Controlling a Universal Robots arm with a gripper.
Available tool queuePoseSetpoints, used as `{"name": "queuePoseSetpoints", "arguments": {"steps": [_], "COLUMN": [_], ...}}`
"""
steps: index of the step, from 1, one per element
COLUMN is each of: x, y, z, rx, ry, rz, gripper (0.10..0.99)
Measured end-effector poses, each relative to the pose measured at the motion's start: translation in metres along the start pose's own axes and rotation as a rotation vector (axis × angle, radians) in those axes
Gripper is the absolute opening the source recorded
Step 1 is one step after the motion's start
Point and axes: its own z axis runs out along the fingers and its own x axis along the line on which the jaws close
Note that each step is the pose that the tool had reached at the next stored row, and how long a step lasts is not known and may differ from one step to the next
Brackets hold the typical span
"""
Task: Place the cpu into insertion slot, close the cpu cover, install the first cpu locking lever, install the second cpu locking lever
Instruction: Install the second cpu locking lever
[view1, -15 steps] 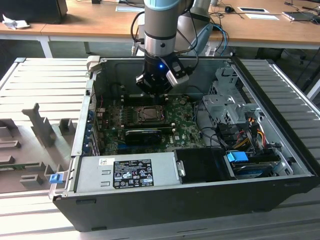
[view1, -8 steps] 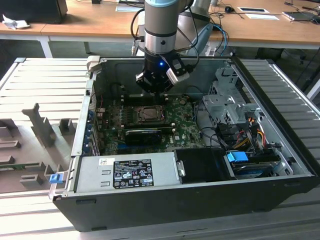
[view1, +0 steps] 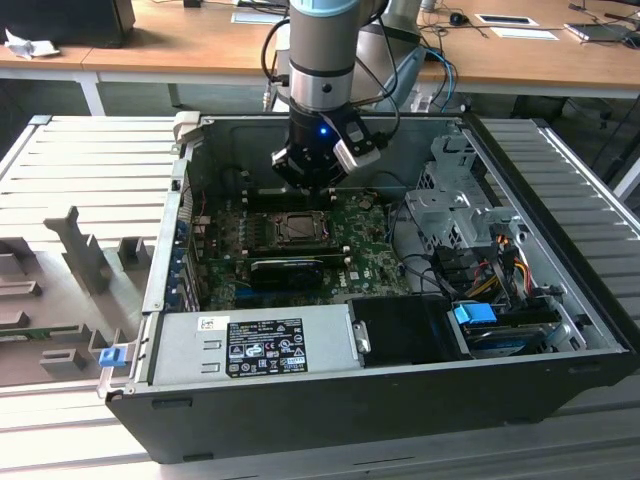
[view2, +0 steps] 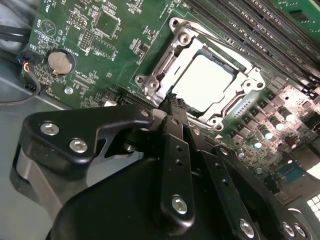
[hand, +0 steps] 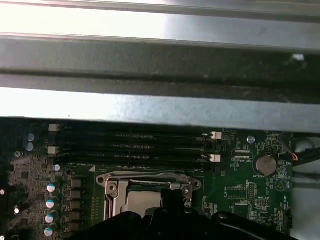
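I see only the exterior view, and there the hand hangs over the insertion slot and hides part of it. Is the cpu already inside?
Observer: Yes. In the second wrist view the cpu lies in the insertion slot, with its grey top up.
Operator: And the cpu cover, is it up or down?
Observer: Down. The cpu cover lies flat around the cpu, and the chip's top shows through its window.
Operator: Where exactly is the tip of the hand?
Observer: The hand is at the cover's edge, on the side toward the round coin battery. I cannot tell whether it touches the metal.
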Motion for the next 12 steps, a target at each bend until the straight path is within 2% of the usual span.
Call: {"name": "queuePoseSetpoints", "arguments": {"steps": [3,12], "x": [0.0000,-0.0003], "y": [-0.0007,-0.0002], "z": [-0.0015,-0.0147], "rx": [0.000,0.004], "ry": [-0.0001,0.0000], "rz": [0.000,0.002], "gripper": [0.106,0.106]}}
